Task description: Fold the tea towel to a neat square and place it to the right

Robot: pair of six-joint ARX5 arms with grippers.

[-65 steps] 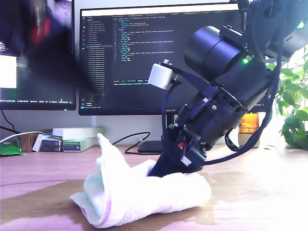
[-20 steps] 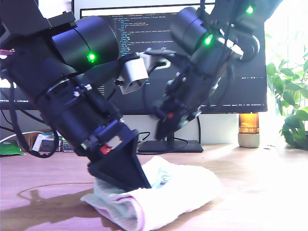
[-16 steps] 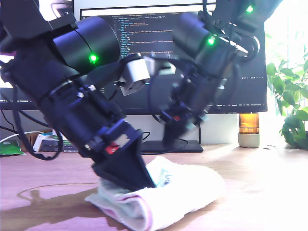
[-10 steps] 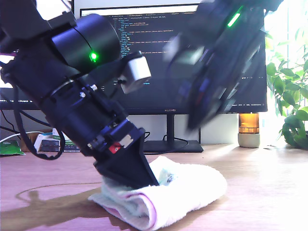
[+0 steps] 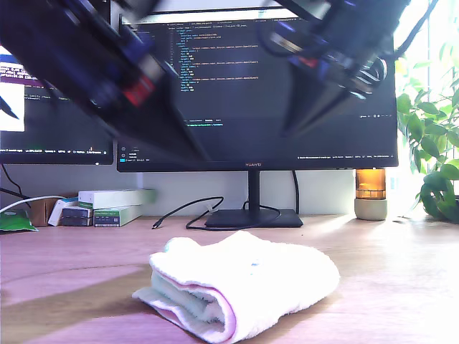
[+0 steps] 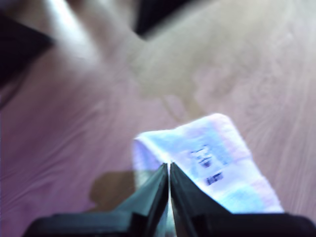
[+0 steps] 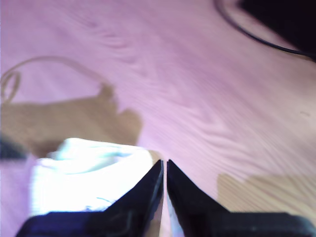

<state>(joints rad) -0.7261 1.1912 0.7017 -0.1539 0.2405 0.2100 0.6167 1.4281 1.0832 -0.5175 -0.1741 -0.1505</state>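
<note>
Window glare washes the exterior view's right; both arms motion-blurred.

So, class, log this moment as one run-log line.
tea towel: folded, on desk | first gripper: shut, empty, above towel | second gripper: shut, empty, above towel

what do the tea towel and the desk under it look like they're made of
The tea towel: soft white terry cloth, judging by its fluffy, matte pile and plump rolled folds, with a pale pink stripe along the edge. The desk: wood or a wood-look laminate; flowing grain lines show in the second wrist view, and a mild sheen. Solid wood or veneer cannot be told.
</note>
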